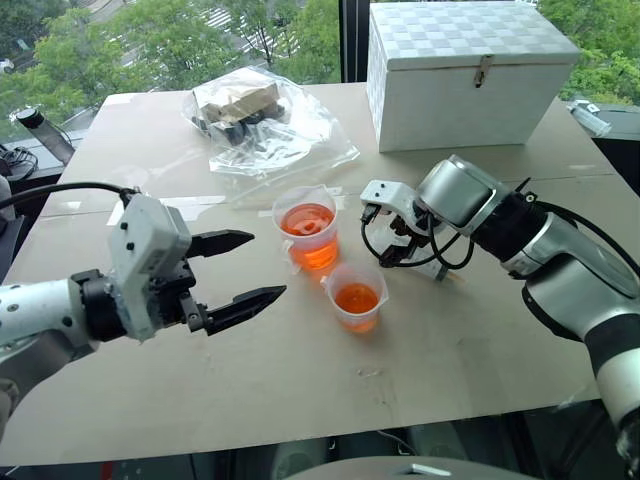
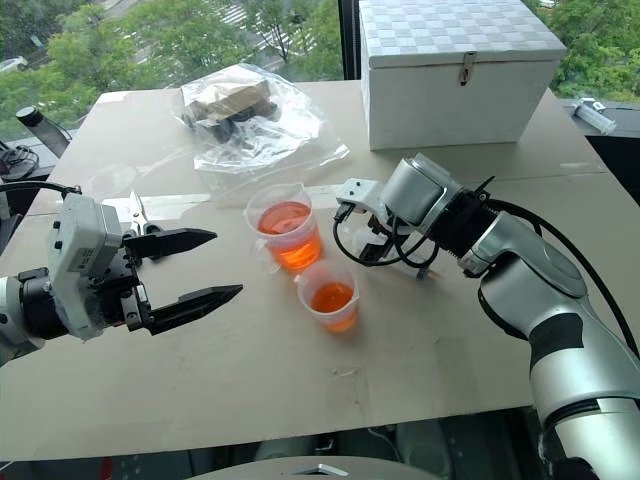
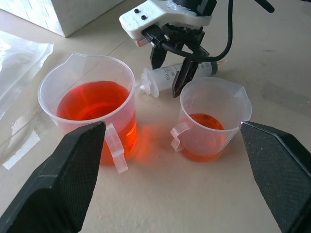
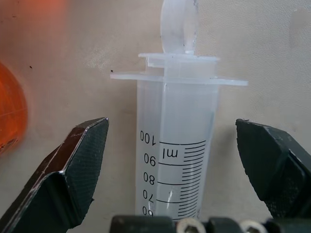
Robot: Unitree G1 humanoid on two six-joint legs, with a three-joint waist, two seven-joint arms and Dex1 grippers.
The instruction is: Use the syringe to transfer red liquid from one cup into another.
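Left claw (image 1: 248,268) hovers over tan table (image 1: 300,370) beside windows (image 1: 150,40).

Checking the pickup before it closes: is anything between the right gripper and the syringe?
Nothing visible. The right gripper is open, a finger on either side of the syringe lying flat on the table, beside the cups.
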